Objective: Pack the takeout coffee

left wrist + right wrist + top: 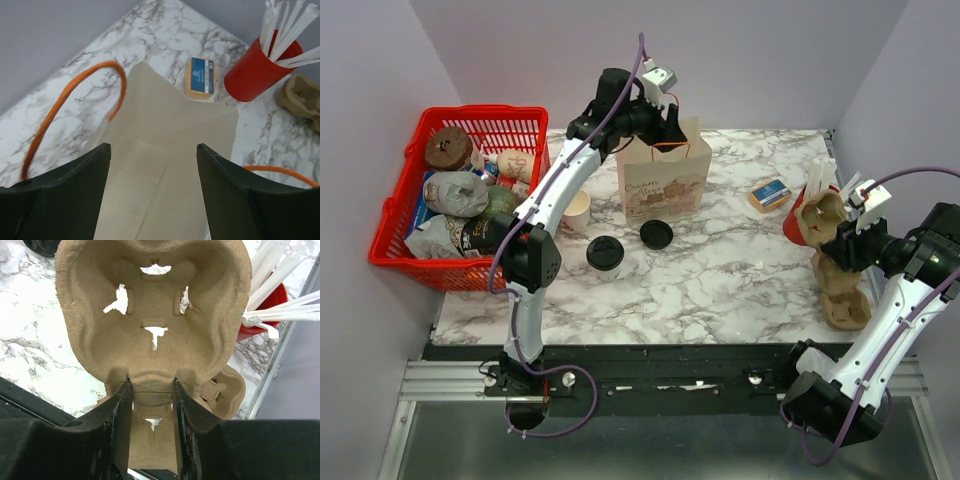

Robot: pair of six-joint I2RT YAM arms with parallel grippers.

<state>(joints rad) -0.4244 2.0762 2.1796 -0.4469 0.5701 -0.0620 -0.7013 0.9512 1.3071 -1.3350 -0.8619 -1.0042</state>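
— So, is the takeout coffee [605,253] packed?
— Not yet. It stands outside the paper bag [663,180], just on its near side. Your left gripper [154,148] hangs spread wide above the bag, empty; your right gripper [150,400] pinches a cup carrier [152,315], well right of the bag. Everything's left, I'd say.
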